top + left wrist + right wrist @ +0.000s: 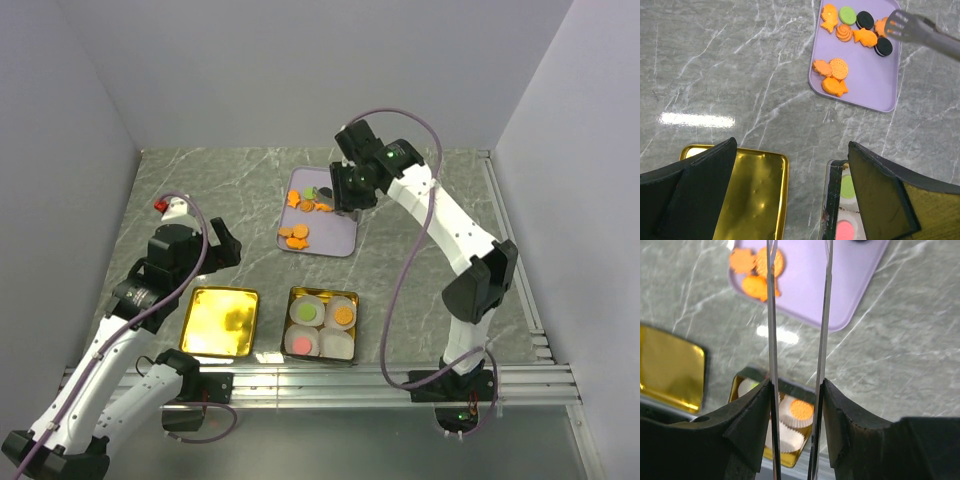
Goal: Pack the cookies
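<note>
The cookies lie on a purple tray [338, 238]: orange, green and black ones at its far end [312, 200], and orange ones at its near left [295, 237]. The left wrist view shows them too [832, 75]. My right gripper [350, 192] is shut on metal tongs [771, 315], whose two arms stand apart between my fingers. The tongs' tip [905, 25] hovers over the far cookies, beside a black one [883, 46]. My left gripper [791, 145] is open and empty, above the table just beyond the gold lid's far edge.
A gold tin [322, 325] at the near edge holds white paper cups with a green [307, 312], an orange [342, 315] and a pink [302, 345] cookie. Its gold lid [220, 320] lies to the left. Grey walls enclose the table.
</note>
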`<state>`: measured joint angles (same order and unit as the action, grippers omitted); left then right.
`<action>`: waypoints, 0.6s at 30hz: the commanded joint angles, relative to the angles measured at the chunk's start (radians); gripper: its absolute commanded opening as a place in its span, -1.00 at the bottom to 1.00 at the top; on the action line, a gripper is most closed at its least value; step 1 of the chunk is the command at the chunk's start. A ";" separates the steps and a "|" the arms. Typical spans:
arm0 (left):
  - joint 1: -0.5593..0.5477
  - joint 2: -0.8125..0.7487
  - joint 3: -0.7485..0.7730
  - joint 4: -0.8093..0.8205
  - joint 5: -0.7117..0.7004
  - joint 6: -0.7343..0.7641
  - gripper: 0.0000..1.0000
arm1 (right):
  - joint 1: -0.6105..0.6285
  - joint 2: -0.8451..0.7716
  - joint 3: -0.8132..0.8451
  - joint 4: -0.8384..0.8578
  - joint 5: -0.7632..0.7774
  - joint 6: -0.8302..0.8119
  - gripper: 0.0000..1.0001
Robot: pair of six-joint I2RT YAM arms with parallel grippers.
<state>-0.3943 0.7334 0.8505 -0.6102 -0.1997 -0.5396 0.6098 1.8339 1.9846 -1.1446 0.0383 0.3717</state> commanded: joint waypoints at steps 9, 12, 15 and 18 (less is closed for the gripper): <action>0.000 0.026 0.001 0.023 0.013 0.001 0.99 | -0.053 0.154 0.128 -0.069 0.020 -0.010 0.01; 0.003 0.031 -0.001 0.021 0.019 0.004 0.99 | -0.053 0.176 0.135 -0.090 0.069 0.003 0.01; 0.012 0.031 -0.001 0.027 0.026 0.009 0.99 | -0.054 0.174 0.129 -0.109 0.118 0.015 0.04; 0.025 0.029 0.001 0.030 0.037 0.013 0.99 | -0.054 0.157 0.096 -0.104 0.132 0.022 0.05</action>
<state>-0.3817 0.7650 0.8505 -0.6094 -0.1829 -0.5381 0.5529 2.0296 2.0640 -1.2350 0.1123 0.3775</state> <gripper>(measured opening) 0.995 0.526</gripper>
